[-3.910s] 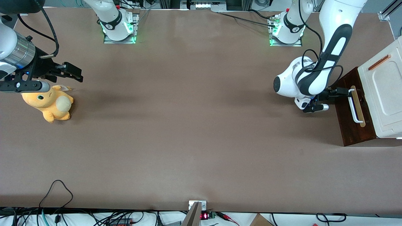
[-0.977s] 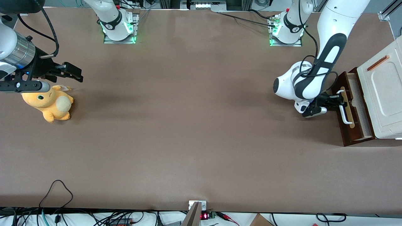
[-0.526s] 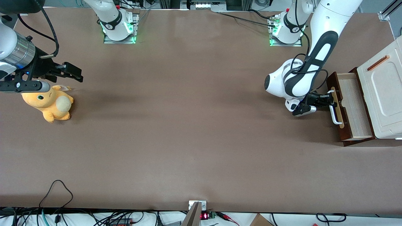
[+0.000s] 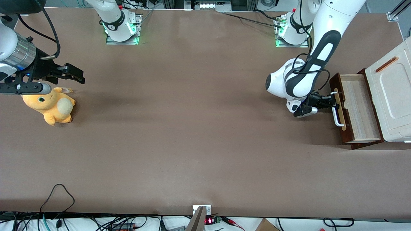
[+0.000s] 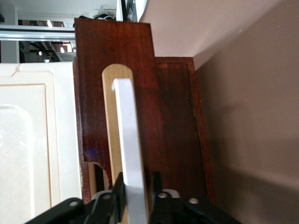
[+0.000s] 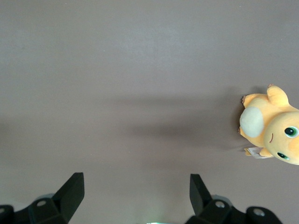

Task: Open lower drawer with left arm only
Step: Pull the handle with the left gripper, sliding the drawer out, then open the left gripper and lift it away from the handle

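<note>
Broad brown table (image 4: 192, 134), matte and evenly lit, edged nearest the front camera by tangled black cables and, farthest from it, by two green-lit arm bases. Toward the parked arm's end, an orange plush toy (image 4: 48, 107) lying on the table; seen also from the right wrist view, with a pale belly patch and a small tag. Toward the working arm's end, the left arm (image 4: 308, 75), white with a dark grey stripe, bent low over the table. Just past its wrist, the gripper (image 4: 331, 102), level with the white bar handle (image 4: 336, 110) of the lower drawer (image 4: 356, 110). Drawer pulled well out from under the white panelled top (image 4: 390, 96), light wood floor exposed and bare. From the front, fingers too small to judge; from the left wrist view, gripper (image 5: 136, 189) clamped tight on the handle (image 5: 128, 140), one black finger (image 5: 117, 191) pressed to each side of the bar. Handle mounted on a pale tan strip (image 5: 111, 126) against the dark brown drawer front (image 5: 135, 70).
</note>
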